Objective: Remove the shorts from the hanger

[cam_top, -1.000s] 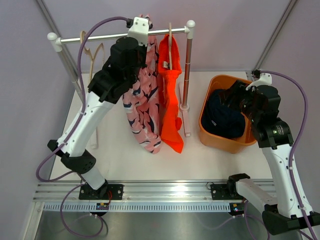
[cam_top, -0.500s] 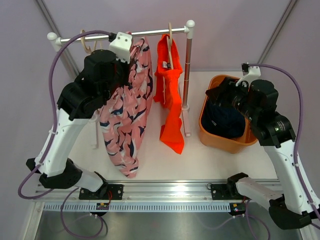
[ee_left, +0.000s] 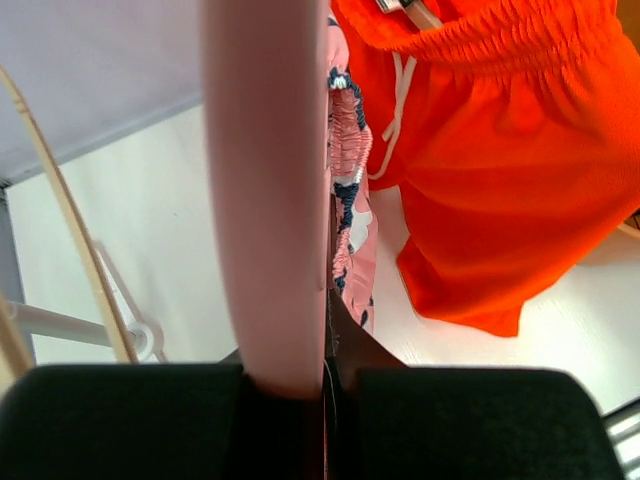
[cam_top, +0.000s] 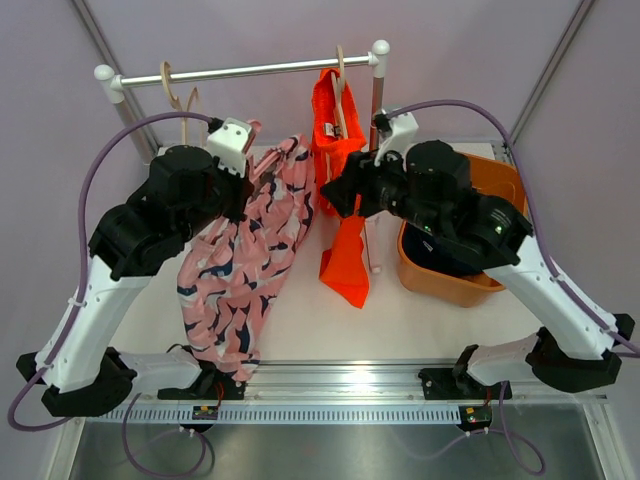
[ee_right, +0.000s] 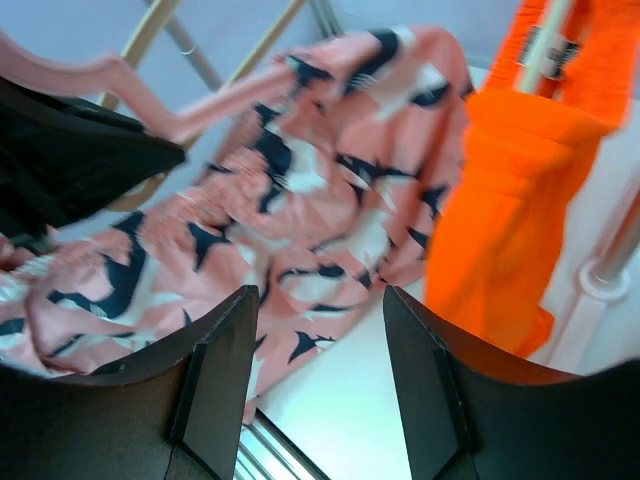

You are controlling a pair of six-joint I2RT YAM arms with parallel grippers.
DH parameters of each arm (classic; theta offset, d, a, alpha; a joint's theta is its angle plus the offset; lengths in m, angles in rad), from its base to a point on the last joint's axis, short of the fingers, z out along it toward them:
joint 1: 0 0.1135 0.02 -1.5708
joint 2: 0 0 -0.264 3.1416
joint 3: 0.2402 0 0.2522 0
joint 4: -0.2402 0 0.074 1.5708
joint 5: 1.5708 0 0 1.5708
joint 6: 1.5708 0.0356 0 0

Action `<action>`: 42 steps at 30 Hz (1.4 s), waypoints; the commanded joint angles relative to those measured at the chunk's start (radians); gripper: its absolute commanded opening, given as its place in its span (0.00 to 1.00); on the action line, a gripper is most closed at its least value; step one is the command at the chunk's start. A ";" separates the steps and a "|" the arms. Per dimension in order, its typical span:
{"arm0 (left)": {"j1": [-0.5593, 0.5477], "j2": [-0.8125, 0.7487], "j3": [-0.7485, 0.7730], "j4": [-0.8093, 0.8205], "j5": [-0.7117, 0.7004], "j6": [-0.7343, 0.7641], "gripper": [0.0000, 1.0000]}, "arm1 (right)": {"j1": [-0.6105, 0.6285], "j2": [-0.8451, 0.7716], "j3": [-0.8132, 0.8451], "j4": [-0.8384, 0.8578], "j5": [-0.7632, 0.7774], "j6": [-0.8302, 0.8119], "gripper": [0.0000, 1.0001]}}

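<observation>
I am seeing the pink shorts (cam_top: 235, 280) draping near-left over the bench (cam_top: 420, 320), clear of the rail (cam_top: 250, 70). They are hanging from a pink hanger (ee_right: 200, 105), which the left gripper (cam_top: 245, 185) is pinching tight. The right gripper (ee_right: 320, 370) is hovering spread just right of them. Farther back, the orange shorts (cam_top: 340, 150) are hanging from the rail.

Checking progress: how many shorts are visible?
3: pink pair hanging from the left gripper, off the rail; orange pair on the rail; navy pair in the bin, partly behind the right arm.
</observation>
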 commanded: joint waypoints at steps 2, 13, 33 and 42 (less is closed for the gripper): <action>0.001 -0.054 -0.055 0.073 0.081 -0.027 0.00 | 0.103 0.129 0.145 0.013 0.102 -0.026 0.61; 0.001 -0.100 -0.069 0.062 0.106 -0.027 0.00 | 0.137 0.392 0.369 -0.024 0.161 -0.024 0.62; 0.001 -0.159 -0.065 0.033 0.126 -0.021 0.00 | 0.130 0.527 0.470 0.010 0.274 -0.047 0.51; 0.001 -0.179 -0.060 0.014 0.155 -0.021 0.00 | 0.091 0.543 0.496 0.030 0.219 -0.029 0.35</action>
